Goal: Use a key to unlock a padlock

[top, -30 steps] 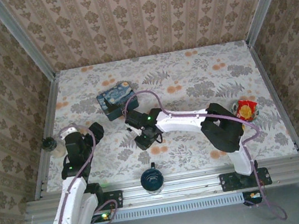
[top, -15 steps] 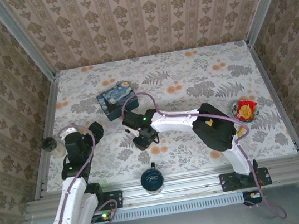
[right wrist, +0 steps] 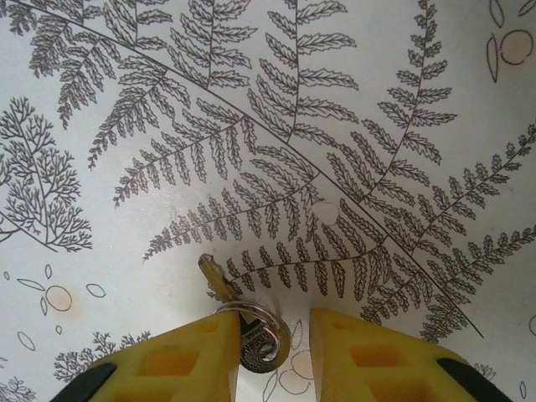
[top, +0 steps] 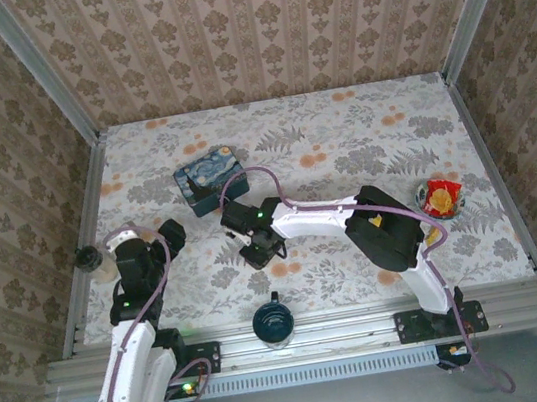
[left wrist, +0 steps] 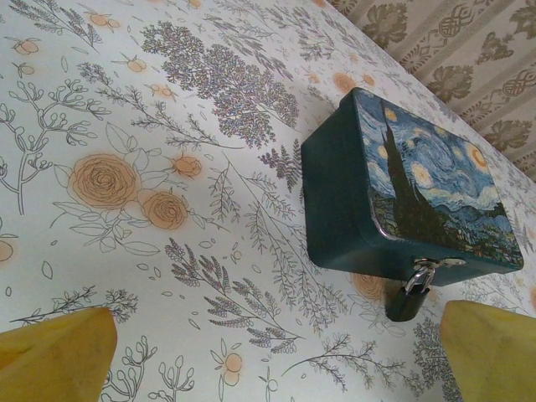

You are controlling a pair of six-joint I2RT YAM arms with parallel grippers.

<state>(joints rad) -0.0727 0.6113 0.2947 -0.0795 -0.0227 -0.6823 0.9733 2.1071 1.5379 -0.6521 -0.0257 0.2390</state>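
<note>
Right wrist, key [right wrist: 249, 328] pointing up-left between parted right fingers [right wrist: 180, 368], left fingers [left wrist: 54, 356] wide open

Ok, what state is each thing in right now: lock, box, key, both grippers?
blue box: lid closed.
padlock: shackle looks shut, hanging from the box's hasp.
key: apparently lying on the table, not clamped.
right gripper: partly open, straddling the key.
left gripper: wide open, empty.

White-and-black arms are being shown.
Purple cables [top: 266, 173] are being routed along the left arm [top: 127, 333] and right arm [top: 317, 219]; yellow fingers [right wrist: 180, 364] are being displayed.
</note>
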